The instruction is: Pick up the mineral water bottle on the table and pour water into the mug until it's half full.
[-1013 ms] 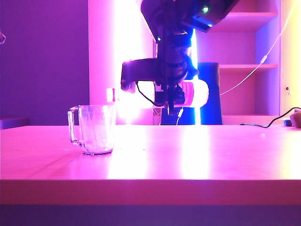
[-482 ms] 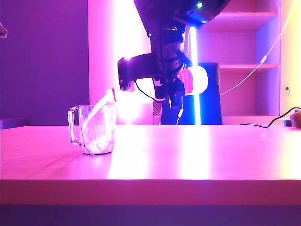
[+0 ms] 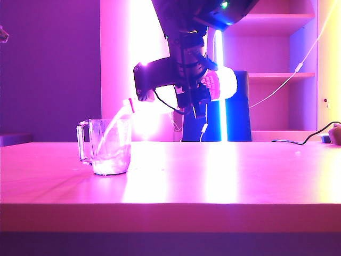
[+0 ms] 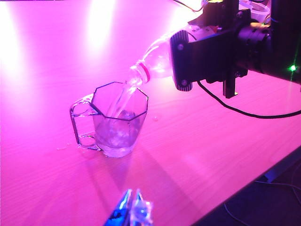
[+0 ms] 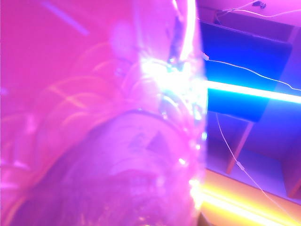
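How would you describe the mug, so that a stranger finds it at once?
Start at the wide wooden table and look at its left part in the exterior view. There stands a clear glass mug with a side handle, under the tilted bottle. Water streams into it.

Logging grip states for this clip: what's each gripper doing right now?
Left gripper: shut, holding nothing, low over the table near the mug.
Right gripper: shut on the mineral water bottle, tipped over the mug, pouring.

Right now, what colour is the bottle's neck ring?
Pinkish-red ring on the bottle, clearest in the left wrist view.
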